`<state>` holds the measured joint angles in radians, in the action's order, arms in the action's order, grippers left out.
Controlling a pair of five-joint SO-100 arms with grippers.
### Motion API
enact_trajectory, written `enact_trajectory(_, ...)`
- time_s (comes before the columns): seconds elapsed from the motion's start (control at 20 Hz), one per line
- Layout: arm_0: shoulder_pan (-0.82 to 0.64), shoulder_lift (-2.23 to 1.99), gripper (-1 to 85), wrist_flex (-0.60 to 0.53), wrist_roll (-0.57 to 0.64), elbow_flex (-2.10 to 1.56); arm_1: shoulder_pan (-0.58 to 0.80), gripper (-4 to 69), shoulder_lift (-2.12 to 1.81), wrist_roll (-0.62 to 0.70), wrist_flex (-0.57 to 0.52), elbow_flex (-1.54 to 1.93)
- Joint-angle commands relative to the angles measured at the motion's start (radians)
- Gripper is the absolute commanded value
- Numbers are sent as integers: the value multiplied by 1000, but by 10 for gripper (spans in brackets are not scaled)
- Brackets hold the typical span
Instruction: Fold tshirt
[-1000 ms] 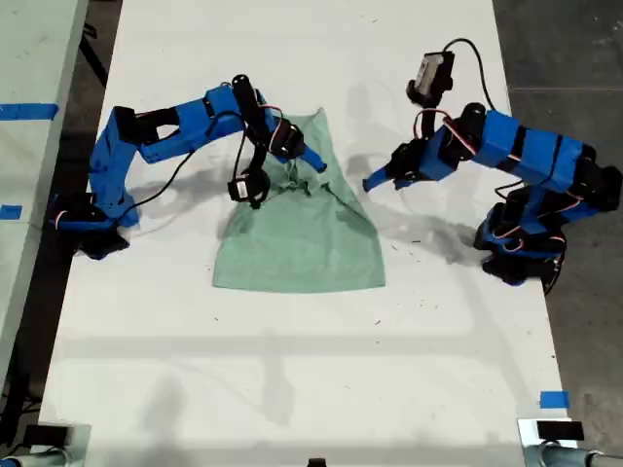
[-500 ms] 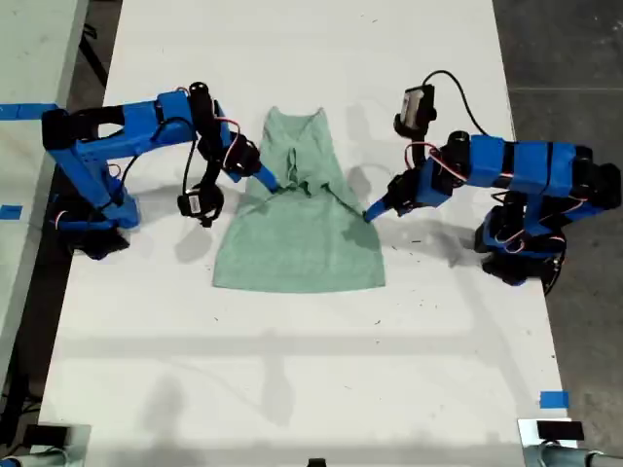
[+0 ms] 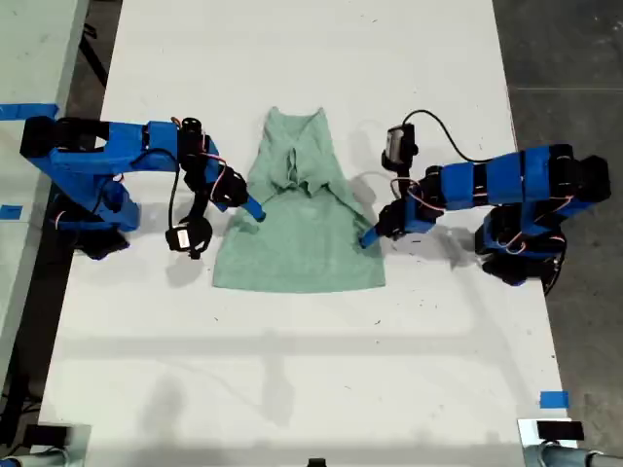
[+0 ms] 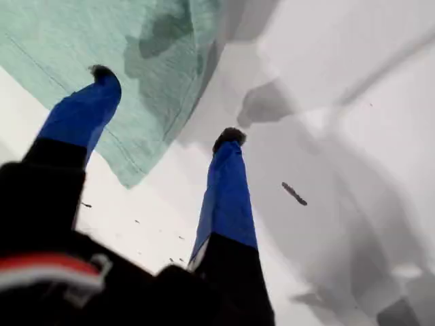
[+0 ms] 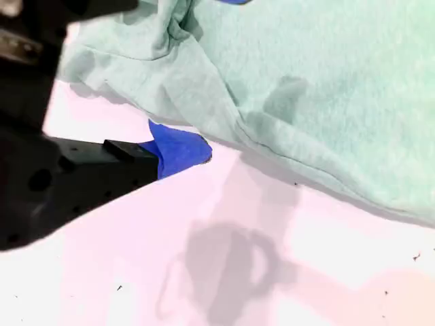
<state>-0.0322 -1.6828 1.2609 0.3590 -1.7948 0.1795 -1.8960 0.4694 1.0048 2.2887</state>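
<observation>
Both arms sit lower along the tshirt's sides than half a second ago, and the second arm's elbow has pulled back toward the exterior view's left. The tshirt [image 3: 300, 243] itself hasn't shifted in that time. A second ago its top already reached as far up the table [image 3: 292, 379], partly hidden by the second arm.

Exterior view, left to right:

- Our second gripper [image 3: 253, 208] is at the tshirt's left edge, about mid-height, tip right at the cloth. Its wrist view shows one blue finger [image 5: 178, 151], lying on the bare table just beside the hem [image 5: 272, 146]. The other finger's tip shows at the top edge, far from the first, so the gripper's open. Nothing is visibly held.
- The tshirt lies flat in the middle of the table, between the two arms. It's narrow at the top and wider at the bottom hem, with a few creases in the upper half.
- Our first gripper [image 3: 367, 238] is at the tshirt's right edge, lower down, near the bottom corner. In its wrist view the fingers are spread wide with nothing between them [image 4: 166, 103]: one fingertip [image 4: 102, 73] sits over the cloth [image 4: 68, 41], the other [image 4: 230, 138] over bare table. Released, gripping nothing.
</observation>
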Motion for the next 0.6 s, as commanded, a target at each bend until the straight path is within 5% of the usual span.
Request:
enact_trajectory(0.0, 18, -28, 270, -12, -12, 17, -26, 272, 115, -23, -89, -28)
enact_trajectory(0.1, 18, -29, 264, -12, -12, 18, -38, 252, 224, -38, -75, -92)
enact_trajectory(0.3, 25, -32, 256, -11, -14, 37, -43, 26, 264, -49, -75, -123)
enact_trajectory(0.55, 38, -37, 247, -9, -14, 41, -54, -12, 256, -74, 8, -161)
